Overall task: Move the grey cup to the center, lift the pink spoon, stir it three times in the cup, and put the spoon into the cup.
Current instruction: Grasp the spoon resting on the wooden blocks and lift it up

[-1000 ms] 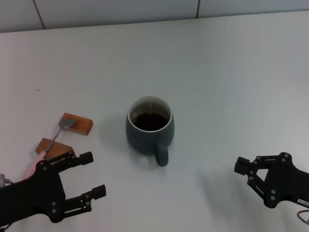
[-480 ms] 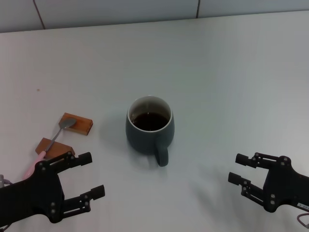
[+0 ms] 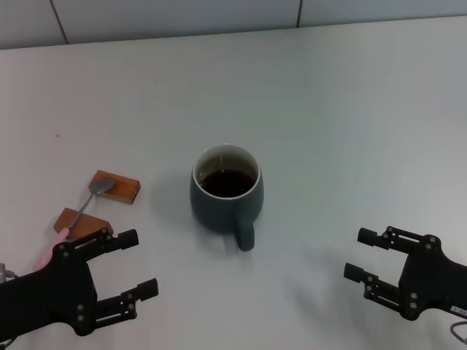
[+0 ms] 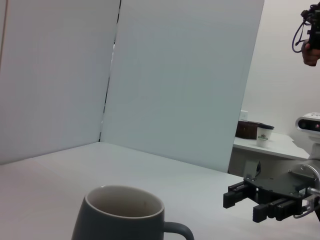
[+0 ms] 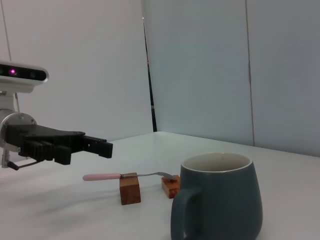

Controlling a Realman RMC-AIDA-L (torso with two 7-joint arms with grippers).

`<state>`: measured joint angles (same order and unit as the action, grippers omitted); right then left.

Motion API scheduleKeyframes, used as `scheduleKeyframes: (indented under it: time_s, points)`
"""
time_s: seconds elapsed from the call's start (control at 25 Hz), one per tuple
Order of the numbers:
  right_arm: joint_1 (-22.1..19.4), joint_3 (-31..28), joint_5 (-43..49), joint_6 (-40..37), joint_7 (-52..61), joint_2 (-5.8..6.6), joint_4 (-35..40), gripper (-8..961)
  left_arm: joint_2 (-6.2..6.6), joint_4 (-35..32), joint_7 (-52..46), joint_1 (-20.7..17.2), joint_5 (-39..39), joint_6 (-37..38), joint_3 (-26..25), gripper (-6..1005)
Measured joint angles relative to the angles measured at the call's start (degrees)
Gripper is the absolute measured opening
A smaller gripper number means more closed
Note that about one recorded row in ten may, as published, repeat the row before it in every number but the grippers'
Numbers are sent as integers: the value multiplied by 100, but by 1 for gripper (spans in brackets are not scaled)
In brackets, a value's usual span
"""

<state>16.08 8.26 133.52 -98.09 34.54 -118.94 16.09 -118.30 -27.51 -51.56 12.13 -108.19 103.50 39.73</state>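
The grey cup (image 3: 225, 195) stands upright mid-table, with its handle toward me and a dark inside. It also shows in the left wrist view (image 4: 119, 218) and the right wrist view (image 5: 220, 199). The pink spoon (image 3: 93, 198) lies across two brown wooden blocks at the left, with its silver bowl on the far block and its pink handle toward me; it also shows in the right wrist view (image 5: 124, 176). My left gripper (image 3: 140, 261) is open and empty, near the spoon's handle end. My right gripper (image 3: 356, 254) is open and empty at the front right, well away from the cup.
The far wooden block (image 3: 118, 187) and the near wooden block (image 3: 79, 221) carry the spoon. The white table (image 3: 350, 117) ends at a tiled wall behind. In the wrist views, each shows the other arm's gripper: the right one (image 4: 240, 202) and the left one (image 5: 102, 146).
My right gripper has opened and its fingers now stand apart, pointing toward the cup. The left arm, cup and spoon have not moved.
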Motion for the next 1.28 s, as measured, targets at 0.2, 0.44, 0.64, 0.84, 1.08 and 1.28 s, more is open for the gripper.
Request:
scheduleKeyframes:
  time_s: [0.2,0.44,0.64,0.84,1.08,1.28]
  points:
    - [5,0,1,0,0,2,0,586,-6,0,23,-6,0,0,0,778]
    - [21,0,37,0,0,2,0,586,-9,0,24,-16,0,1,0,778]
    - [21,0,44,-5,0,3,0,586,-17,12,24,-18,0,3,0,778]
    - [35,0,44,-8,1,3,-1,586,-12,80,87,-18,0,4,0,778]
    - [44,0,44,-9,1,3,-1,586,-14,142,117,-3,0,1,-7,778]
    - [47,0,44,-8,1,2,-5,586,-12,145,120,10,0,-14,-9,778]
